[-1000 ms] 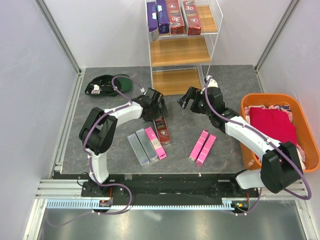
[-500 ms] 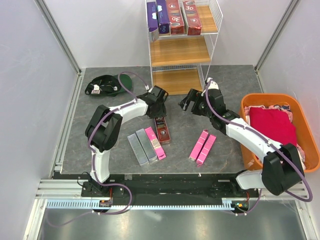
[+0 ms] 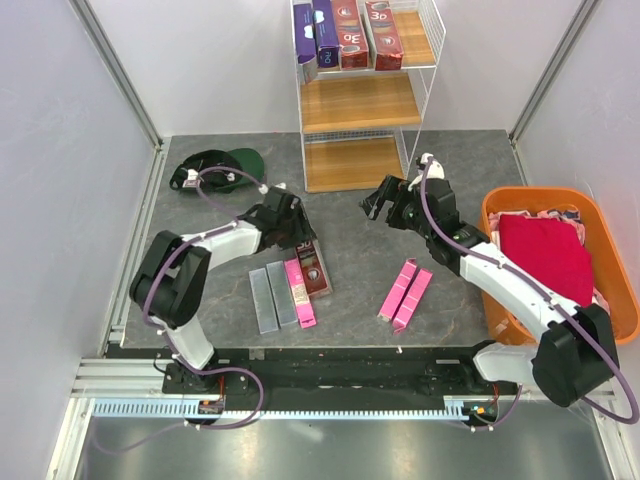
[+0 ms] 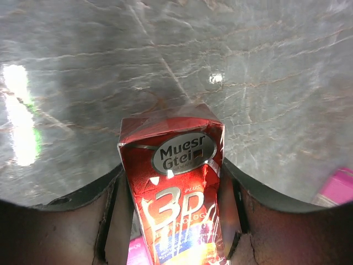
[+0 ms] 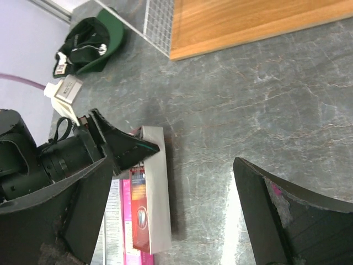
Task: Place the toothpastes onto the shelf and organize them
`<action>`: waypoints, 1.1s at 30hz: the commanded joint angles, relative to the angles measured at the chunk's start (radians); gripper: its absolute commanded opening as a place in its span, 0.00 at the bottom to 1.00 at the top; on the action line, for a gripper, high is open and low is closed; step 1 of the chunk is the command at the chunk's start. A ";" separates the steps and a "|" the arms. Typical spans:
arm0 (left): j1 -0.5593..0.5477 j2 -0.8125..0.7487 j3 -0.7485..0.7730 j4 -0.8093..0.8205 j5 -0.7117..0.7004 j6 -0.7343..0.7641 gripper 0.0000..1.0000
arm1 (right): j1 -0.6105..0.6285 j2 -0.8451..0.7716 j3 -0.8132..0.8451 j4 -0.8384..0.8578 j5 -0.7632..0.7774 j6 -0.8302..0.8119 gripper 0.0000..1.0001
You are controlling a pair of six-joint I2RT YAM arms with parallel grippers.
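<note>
My left gripper (image 3: 290, 234) is shut on the far end of a dark red "3D" toothpaste carton (image 3: 314, 270). In the left wrist view that carton (image 4: 179, 182) fills the gap between the gripper's (image 4: 174, 190) dark fingers. Beside it on the floor lie two grey cartons (image 3: 270, 296) and a pink one (image 3: 299, 291). Two more pink cartons (image 3: 405, 293) lie to the right. My right gripper (image 3: 385, 206) hangs open and empty in front of the shelf (image 3: 360, 102), whose top board holds purple and red cartons (image 3: 345, 35). The right wrist view shows the red carton (image 5: 148, 210) under the left gripper.
A green cap (image 3: 225, 170) lies on the floor at the back left. An orange basket (image 3: 487, 225) with red cloth stands at the right. Grey walls and rails bound the floor on both sides. The shelf's bottom board (image 5: 248, 22) sits just beyond my right gripper (image 5: 176, 221).
My left gripper has closed on the red carton's far end and pulled it left and nearer. The grey and pink cartons beside it shifted left. The right gripper barely moved.
</note>
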 commanded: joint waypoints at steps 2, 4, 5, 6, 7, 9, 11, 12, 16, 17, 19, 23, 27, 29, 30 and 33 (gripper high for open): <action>0.117 -0.137 -0.183 0.430 0.260 -0.198 0.46 | 0.055 -0.047 0.007 0.000 0.053 -0.016 0.98; 0.173 -0.167 -0.295 0.552 0.340 -0.272 0.46 | 0.079 -0.052 0.006 -0.002 0.071 -0.019 0.98; 0.189 -0.175 -0.331 0.610 0.362 -0.345 0.46 | 0.102 -0.055 0.001 0.001 0.079 -0.019 0.98; 0.215 -0.180 -0.392 0.723 0.380 -0.381 0.45 | 0.112 -0.056 -0.005 0.010 0.080 -0.014 0.98; 0.231 -0.180 -0.420 0.774 0.418 -0.416 0.45 | 0.122 -0.058 -0.013 0.019 0.079 -0.005 0.98; 0.262 -0.175 -0.475 0.901 0.454 -0.507 0.45 | 0.154 -0.067 -0.033 0.033 0.082 0.001 0.98; 0.274 -0.158 -0.492 0.954 0.497 -0.556 0.45 | 0.196 -0.070 -0.046 0.058 0.097 0.003 0.98; 0.280 -0.154 -0.503 0.986 0.503 -0.570 0.45 | 0.213 -0.070 -0.049 0.059 0.105 0.001 0.98; 0.288 -0.114 -0.546 1.138 0.526 -0.655 0.45 | 0.326 -0.063 -0.074 0.072 0.149 -0.005 0.98; 0.288 -0.086 -0.549 1.160 0.535 -0.678 0.45 | 0.346 -0.059 -0.089 0.085 0.157 -0.004 0.98; 0.289 -0.060 -0.546 1.215 0.558 -0.697 0.43 | 0.410 -0.059 -0.114 0.104 0.183 0.001 0.98; 0.291 -0.016 -0.554 1.285 0.569 -0.738 0.41 | 0.500 -0.040 -0.126 0.115 0.234 0.009 0.96; 0.291 0.000 -0.558 1.309 0.570 -0.749 0.41 | 0.556 -0.010 -0.131 0.116 0.255 0.027 0.95; 0.291 -0.002 -0.558 1.309 0.574 -0.749 0.41 | 0.586 0.005 -0.135 0.125 0.274 0.035 0.93; 0.292 -0.002 -0.558 1.309 0.574 -0.749 0.40 | 0.596 0.011 -0.135 0.130 0.278 0.036 0.93; 0.292 -0.005 -0.560 1.310 0.572 -0.751 0.41 | 0.630 0.042 -0.120 0.125 0.321 0.042 0.88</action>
